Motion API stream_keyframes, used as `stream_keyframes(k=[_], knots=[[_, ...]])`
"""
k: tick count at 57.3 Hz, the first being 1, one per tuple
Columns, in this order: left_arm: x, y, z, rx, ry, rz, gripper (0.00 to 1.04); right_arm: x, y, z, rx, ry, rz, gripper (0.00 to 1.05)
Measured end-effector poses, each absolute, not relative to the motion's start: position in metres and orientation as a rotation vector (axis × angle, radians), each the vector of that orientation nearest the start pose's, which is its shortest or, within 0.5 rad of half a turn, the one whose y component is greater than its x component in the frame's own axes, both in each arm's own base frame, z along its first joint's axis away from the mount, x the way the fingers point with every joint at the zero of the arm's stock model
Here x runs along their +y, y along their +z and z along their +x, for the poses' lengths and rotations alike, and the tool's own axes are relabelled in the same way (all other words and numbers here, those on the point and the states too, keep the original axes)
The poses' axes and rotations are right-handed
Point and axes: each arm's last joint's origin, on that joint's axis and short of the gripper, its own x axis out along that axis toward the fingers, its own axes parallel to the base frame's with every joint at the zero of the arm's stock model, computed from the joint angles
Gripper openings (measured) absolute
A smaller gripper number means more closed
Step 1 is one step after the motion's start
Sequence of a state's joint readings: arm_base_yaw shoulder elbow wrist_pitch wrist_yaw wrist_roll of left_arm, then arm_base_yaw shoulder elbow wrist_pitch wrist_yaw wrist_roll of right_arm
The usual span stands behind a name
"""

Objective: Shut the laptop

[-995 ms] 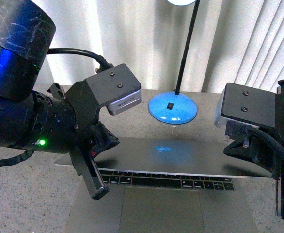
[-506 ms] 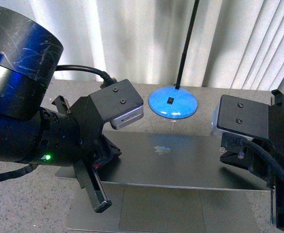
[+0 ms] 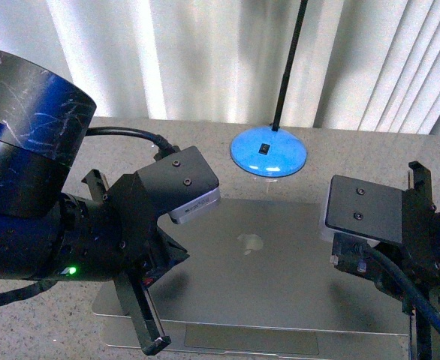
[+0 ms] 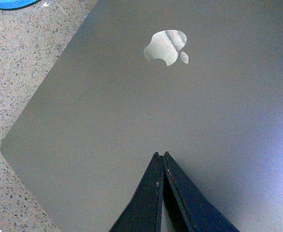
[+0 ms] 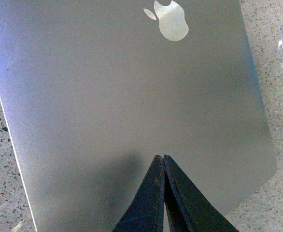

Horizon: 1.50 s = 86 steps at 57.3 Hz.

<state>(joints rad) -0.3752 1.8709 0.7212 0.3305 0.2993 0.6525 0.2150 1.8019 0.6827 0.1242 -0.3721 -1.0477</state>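
The silver-grey laptop (image 3: 280,277) lies on the speckled table with its lid lowered almost flat. The shiny apple logo (image 3: 250,241) faces up. A thin strip of the base with the trackpad edge (image 3: 250,339) shows at the front; keys and screen are hidden. My left gripper (image 3: 154,343) is shut and empty over the lid's left front part. In the left wrist view its tips (image 4: 162,154) sit right at the lid (image 4: 107,121). My right gripper (image 5: 160,157) is shut and empty, its tips at the lid (image 5: 107,96) on the right side.
A blue round lamp base (image 3: 269,157) with a black pole (image 3: 287,67) stands just behind the laptop. White curtains hang along the back. Speckled tabletop (image 3: 47,330) shows to the left of the laptop and in the right wrist view (image 5: 272,203).
The lid has swung down from partly open to almost flat, hiding the keyboard and most of the trackpad. Both arms have come down with it.
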Motion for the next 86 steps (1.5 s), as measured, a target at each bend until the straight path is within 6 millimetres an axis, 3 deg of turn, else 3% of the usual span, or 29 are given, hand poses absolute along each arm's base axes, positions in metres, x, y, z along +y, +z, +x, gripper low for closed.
stream_keyframes(k=[18,31,55,64,73,77,82,86], knots=[[-0.123,0.068,0.288,0.623,-0.897,0.612,0.04,0.073,0.070,0.281,0.649,1.005,-0.851,0.03],[-0.122,0.041,0.282,0.656,-0.905,0.581,0.04,0.073,0.047,0.275,0.680,1.021,-0.840,0.03],[-0.117,0.034,0.282,0.652,-0.903,0.527,0.04,0.078,0.039,0.273,0.670,1.026,-0.801,0.03],[-0.109,0.039,0.285,0.650,-0.851,0.456,0.04,0.078,0.042,0.275,0.654,0.984,-0.746,0.03],[-0.090,0.056,0.293,0.598,-0.681,0.303,0.04,0.077,0.055,0.285,0.599,0.841,-0.674,0.03],[-0.077,0.072,0.298,0.542,-0.569,0.194,0.05,0.074,0.069,0.293,0.570,0.727,-0.612,0.10],[-0.062,0.091,0.302,0.490,-0.433,0.028,0.19,0.071,0.083,0.300,0.559,0.642,-0.494,0.24],[-0.055,0.095,0.303,0.486,-0.385,-0.039,0.30,0.070,0.084,0.300,0.570,0.622,-0.452,0.35]])
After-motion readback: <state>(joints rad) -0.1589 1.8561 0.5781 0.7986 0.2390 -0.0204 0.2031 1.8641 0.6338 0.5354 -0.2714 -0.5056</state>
